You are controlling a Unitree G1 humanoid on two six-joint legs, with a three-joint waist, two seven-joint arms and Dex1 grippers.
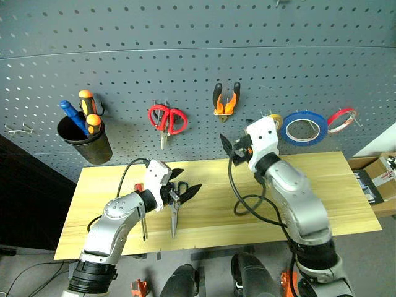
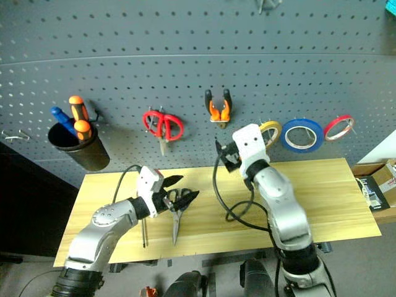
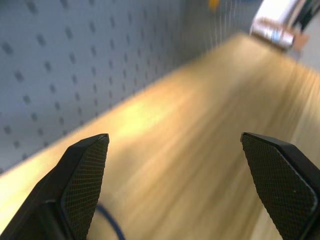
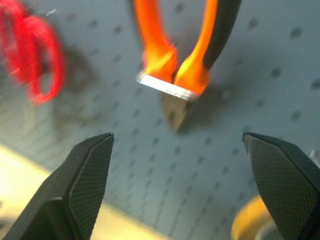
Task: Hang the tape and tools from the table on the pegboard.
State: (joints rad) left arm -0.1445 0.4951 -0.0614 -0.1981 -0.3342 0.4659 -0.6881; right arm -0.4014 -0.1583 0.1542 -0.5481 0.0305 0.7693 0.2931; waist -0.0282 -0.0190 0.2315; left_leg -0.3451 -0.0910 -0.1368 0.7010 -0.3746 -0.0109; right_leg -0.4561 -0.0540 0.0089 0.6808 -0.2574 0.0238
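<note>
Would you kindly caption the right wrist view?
Open right gripper faces orange-handled pliers hanging on the pegboard.

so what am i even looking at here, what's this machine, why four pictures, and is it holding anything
It is a humanoid robot with two arms, each ending in a pincer of two black fingers. The two wide pictures come from cameras on its head, looking down over a wooden table toward a grey pegboard. The two close pictures come from cameras on its wrists, looking out between the fingers.

On the table lie black-handled scissors and a slim screwdriver. On the board hang red scissors, small orange pliers, yellow, blue and red tape rolls, and a black cup of tools.

The left pincer is open above the black-handled scissors; the right pincer is open facing the pliers. Neither holds anything.
</note>
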